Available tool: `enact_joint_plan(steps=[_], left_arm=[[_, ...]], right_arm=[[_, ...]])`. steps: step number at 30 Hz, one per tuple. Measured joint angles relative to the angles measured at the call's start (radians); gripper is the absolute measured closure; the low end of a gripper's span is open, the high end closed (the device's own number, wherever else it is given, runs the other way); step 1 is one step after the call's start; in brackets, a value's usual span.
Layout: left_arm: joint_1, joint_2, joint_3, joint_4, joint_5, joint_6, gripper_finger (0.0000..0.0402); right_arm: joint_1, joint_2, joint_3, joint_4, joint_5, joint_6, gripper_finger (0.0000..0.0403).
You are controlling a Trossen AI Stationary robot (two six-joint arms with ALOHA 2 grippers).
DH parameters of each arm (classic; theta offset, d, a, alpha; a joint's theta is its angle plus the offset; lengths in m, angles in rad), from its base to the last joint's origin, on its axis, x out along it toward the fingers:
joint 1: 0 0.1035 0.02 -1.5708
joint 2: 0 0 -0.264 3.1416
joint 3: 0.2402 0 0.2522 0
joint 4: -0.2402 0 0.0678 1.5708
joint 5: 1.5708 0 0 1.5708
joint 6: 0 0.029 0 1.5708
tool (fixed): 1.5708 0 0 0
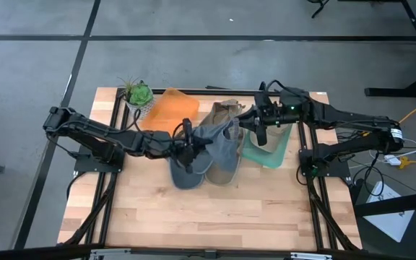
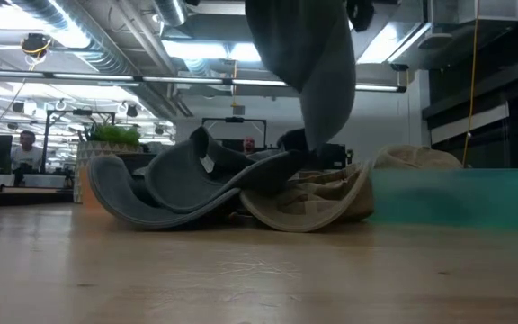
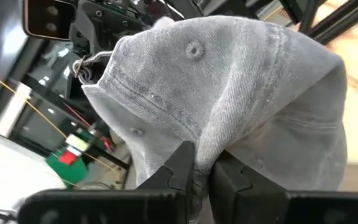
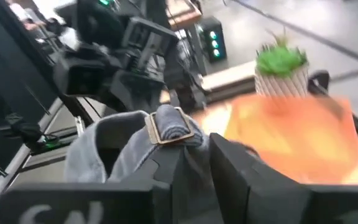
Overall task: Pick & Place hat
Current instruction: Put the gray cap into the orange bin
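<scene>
**No legible text in any view**

No word, label, brand or number could be read anywhere. In the right wrist view, pale markings ran along the dark housing at the near edge of the picture, but they were cut off and too blurred to make out as letters. In the left wrist view, a small red and green patch showed in the background, too soft to tell whether it carried any writing. The high view showed a small white label on the right arm, too small to read, and the low view showed no signs or printed marks.
</scene>
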Motion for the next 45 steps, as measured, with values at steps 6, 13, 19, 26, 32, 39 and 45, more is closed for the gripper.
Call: enact_joint_plan(steps=[6, 13, 19, 26, 32, 39, 45], left_arm=[[-0.016, 0.0, 0.0, -0.053, 0.0, -0.092, 0.0378], [-0.023, 0.0, 0.0, -0.087, 0.0, -0.303, 0.0379], [-0.022, -0.001, 0.0, -0.155, 0.007, -0.384, 0.038], [0.049, -0.006, 0.134, -0.492, 0.173, -0.65, 0.038], [0.11, -0.006, 0.201, -0.597, 0.173, -0.744, 0.038], [0.241, -0.006, 0.237, -0.597, 0.162, -0.946, 0.038], [0.334, -0.005, 0.269, -0.591, 0.162, -1.112, 0.0379]], right_arm=[[-0.001, -0.001, 0.0, -0.098, 0.001, 0.047, 0.0274], [-0.001, -0.001, 0.0, -0.118, -0.033, 0.02, 0.023], [-0.001, -0.008, 0.0, -0.146, -0.022, -0.035, 0.0226], [-0.002, -0.026, 0.0, -0.215, 0.092, -0.043, 0.023], [0.0, -0.026, 0.0, -0.176, 0.089, -0.035, 0.0233], [0.027, -0.026, 0.0, -0.15, 0.114, -0.037, 0.0233], [0.037, -0.018, 0.0, -0.149, 0.167, -0.04, 0.0234]])
